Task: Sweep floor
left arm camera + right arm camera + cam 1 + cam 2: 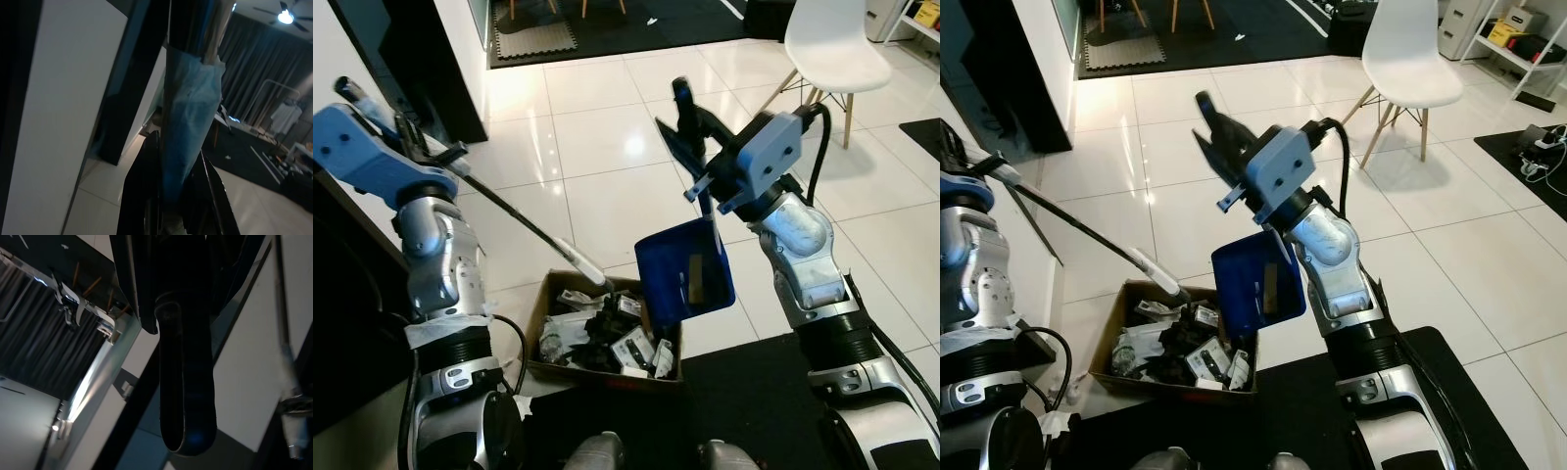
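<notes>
The cardboard box (607, 338) on the white tile floor (607, 147) holds crumpled paper and small packets (607, 333). Above its right edge the right gripper (690, 122), pinching the handle, holds the blue dustpan (685, 269) tilted over. The left gripper (406, 132) clamps the broom (524, 227), its lower end touching the box's rim

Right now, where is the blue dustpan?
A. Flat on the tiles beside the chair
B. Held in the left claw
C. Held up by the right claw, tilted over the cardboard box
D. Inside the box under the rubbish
C: the right claw grips the dustpan by its handle, and the pan hangs tilted above the box of rubbish.
</notes>
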Robot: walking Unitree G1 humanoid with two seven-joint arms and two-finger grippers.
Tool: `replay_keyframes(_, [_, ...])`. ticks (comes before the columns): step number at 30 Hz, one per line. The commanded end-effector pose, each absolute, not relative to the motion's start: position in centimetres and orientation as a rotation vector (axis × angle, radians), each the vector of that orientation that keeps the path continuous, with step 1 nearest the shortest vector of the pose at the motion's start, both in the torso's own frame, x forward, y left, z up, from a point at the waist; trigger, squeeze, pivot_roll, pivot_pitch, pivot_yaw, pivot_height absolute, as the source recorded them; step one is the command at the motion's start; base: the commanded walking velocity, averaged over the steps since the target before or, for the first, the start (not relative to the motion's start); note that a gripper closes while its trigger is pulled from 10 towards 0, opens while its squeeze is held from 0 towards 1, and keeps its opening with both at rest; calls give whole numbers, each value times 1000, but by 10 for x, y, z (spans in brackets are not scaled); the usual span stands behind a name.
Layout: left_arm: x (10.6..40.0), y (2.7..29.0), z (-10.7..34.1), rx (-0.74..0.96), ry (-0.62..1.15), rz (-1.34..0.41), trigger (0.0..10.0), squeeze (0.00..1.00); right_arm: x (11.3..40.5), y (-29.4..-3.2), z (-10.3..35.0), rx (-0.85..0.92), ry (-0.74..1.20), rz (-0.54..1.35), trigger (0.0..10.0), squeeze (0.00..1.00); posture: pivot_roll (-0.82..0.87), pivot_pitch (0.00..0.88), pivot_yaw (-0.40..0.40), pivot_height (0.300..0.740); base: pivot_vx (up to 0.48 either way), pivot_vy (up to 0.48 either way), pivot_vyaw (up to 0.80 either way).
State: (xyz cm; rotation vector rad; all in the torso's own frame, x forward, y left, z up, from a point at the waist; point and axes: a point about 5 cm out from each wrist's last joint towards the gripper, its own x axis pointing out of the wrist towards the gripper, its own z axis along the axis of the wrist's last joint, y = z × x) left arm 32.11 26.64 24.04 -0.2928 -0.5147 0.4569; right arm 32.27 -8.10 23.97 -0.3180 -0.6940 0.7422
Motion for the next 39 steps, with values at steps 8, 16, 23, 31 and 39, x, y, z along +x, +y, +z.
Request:
replay_keyframes(8, [309, 283, 266, -239, -646, 490, 10000, 0, 313, -47, 252, -418, -829, 923, 10000, 0, 20, 0, -10, 740, 0, 0, 0])
replay_keyframes(16, [305, 274, 262, -202, -646, 469, 10000, 0, 308, -18, 248, -473, -877, 1069, 10000, 0, 50, 0, -26, 740, 0, 0, 0])
replay_keyframes(23, [301, 264, 257, -158, -637, 443, 10000, 0, 303, -2, 245, -482, -904, 1152, 10000, 0, 87, 0, -44, 740, 0, 0, 0])
replay_keyframes(31, [293, 256, 257, -123, -646, 437, 10000, 0, 287, 23, 227, -519, -930, 1355, 10000, 0, 123, 0, -77, 740, 0, 0, 0])
replay_keyframes(39, [288, 251, 256, -124, -646, 446, 10000, 0, 281, 31, 221, -588, -964, 1451, 10000, 0, 143, 0, -96, 740, 0, 0, 0])
